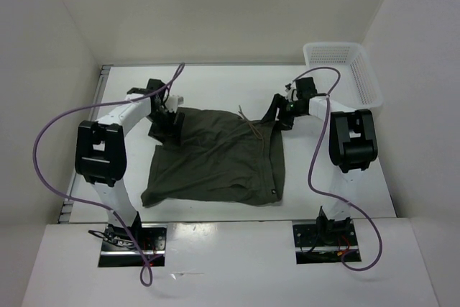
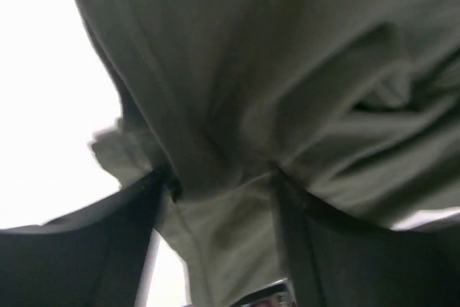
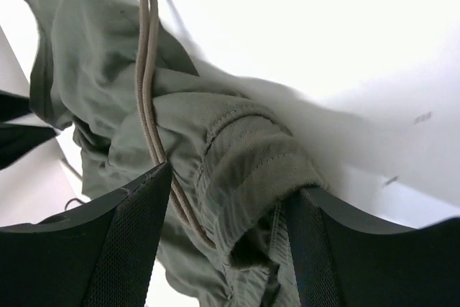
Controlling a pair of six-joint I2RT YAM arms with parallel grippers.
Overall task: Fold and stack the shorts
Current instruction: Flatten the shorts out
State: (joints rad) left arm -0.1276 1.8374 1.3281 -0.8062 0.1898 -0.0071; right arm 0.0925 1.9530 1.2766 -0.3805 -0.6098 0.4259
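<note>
The dark olive-green shorts point(image 1: 215, 159) lie spread on the white table between the two arms. My left gripper point(image 1: 167, 121) is open at the far left corner of the shorts; in the left wrist view the fabric point(image 2: 287, 70) bunches between the dark fingers point(image 2: 79, 249). My right gripper point(image 1: 282, 111) is part open at the far right corner at the waistband; the right wrist view shows the waistband fold point(image 3: 251, 170) and a tan drawstring point(image 3: 147, 70) between the fingers point(image 3: 129, 242). The drawstring ends stick out past the far edge of the cloth point(image 1: 251, 126).
A white mesh basket point(image 1: 343, 71) stands at the far right corner of the table. White walls enclose the table on three sides. Purple cables point(image 1: 50, 141) loop off both arms.
</note>
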